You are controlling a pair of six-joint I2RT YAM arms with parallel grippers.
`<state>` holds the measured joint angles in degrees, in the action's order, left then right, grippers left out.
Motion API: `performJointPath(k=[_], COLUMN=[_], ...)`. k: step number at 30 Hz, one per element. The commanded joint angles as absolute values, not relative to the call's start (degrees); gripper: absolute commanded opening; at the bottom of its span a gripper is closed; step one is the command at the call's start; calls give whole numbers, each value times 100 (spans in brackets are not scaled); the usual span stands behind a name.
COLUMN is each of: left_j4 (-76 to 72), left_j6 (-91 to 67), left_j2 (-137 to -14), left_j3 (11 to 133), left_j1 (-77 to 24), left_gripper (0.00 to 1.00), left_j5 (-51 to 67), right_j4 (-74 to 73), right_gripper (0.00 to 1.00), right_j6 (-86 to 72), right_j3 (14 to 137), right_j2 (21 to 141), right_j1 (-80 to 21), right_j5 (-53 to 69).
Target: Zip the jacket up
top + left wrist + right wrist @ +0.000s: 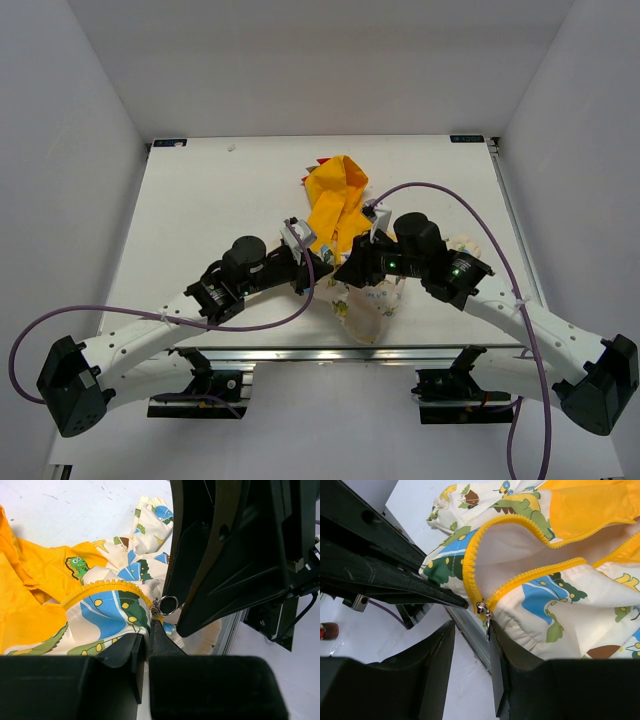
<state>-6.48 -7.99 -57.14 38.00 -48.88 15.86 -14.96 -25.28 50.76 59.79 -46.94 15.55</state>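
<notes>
The jacket (pixel 336 208) lies on the table between both arms, its yellow hood towards the back and its dinosaur-print hem at the near edge. Its yellow zipper (pixel 530 577) gapes open above the silver slider (pixel 482 608). My left gripper (pixel 148 640) is shut on the jacket hem (pixel 131 630) just below the slider (pixel 158 608) and its ring pull (pixel 168 605). My right gripper (pixel 471 627) is open, its jaws astride the hanging pull tab (pixel 487 625), which rests against the right-hand finger (pixel 496 645). In the top view both grippers (pixel 318 268) (pixel 347 272) meet at the hem.
The table's (pixel 200 200) near edge with its metal rail (pixel 470 630) runs right under the hem. The right gripper's black body (pixel 225 555) fills the left wrist view's right side. Purple cables (pixel 440 188) loop over the table. White walls enclose three sides.
</notes>
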Motion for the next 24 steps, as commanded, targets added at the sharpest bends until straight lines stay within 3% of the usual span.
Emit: performJointPath(k=[1,6,13,24], left_j4=[-844,-861,-791,-26], left_j6=[-826,-826,-835,-1151], left_j2=[-5458,-5449,-5475,-5616], left_j3=[3999,3982,4017,4149], left_j1=[-4913,-4913,-4913,-4913], left_gripper=[0,0,0,0], left_j5=[1591,1608,1582,1310], right_j4=[-1397,-1327,-1283,-1994], right_gripper=[40,30,0,0], right_j6=[-2558,-2566,-2461,-1258], right_j3=[5115,5071,5115,5755], right_j2=[5977,5959,5968,6020], right_j1=[-4676,-4667,-4676,-4676], right_j5=[1301,1274,1099,914])
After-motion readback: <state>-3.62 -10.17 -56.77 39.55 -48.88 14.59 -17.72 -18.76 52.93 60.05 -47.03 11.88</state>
